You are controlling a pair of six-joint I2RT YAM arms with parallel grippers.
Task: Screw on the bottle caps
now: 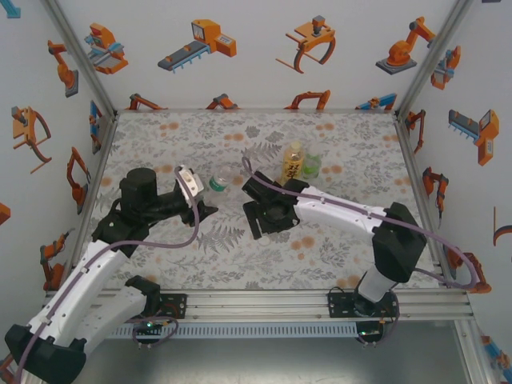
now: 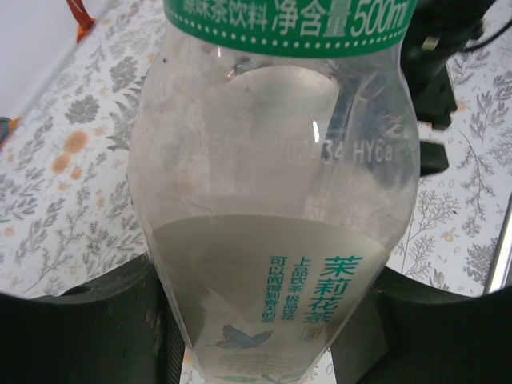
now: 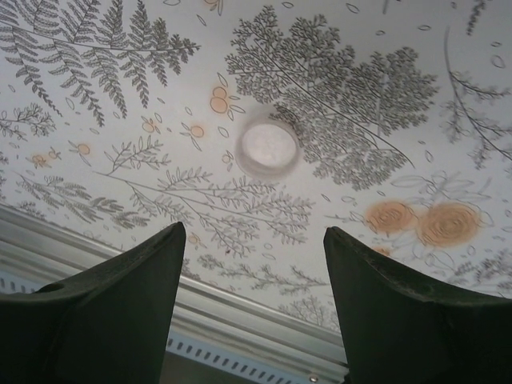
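With the clear bottle (image 2: 272,184) clamped in the left gripper (image 2: 256,336), the right gripper (image 3: 254,232), spread open and empty just short of the white cap (image 3: 268,146) on the cloth (image 3: 96,104), is best centred over that cap and lowered squarely so its rim is pinched evenly.

The top external camera is looking down from high behind the near edge over the fern-printed worktop (image 1: 240,256). The left wrist camera is sitting very near a clear plastic pale-labelled bottle (image 2: 272,200). The right wrist camera is facing the same worktop closely, above a small round white plastic cap (image 3: 268,146).
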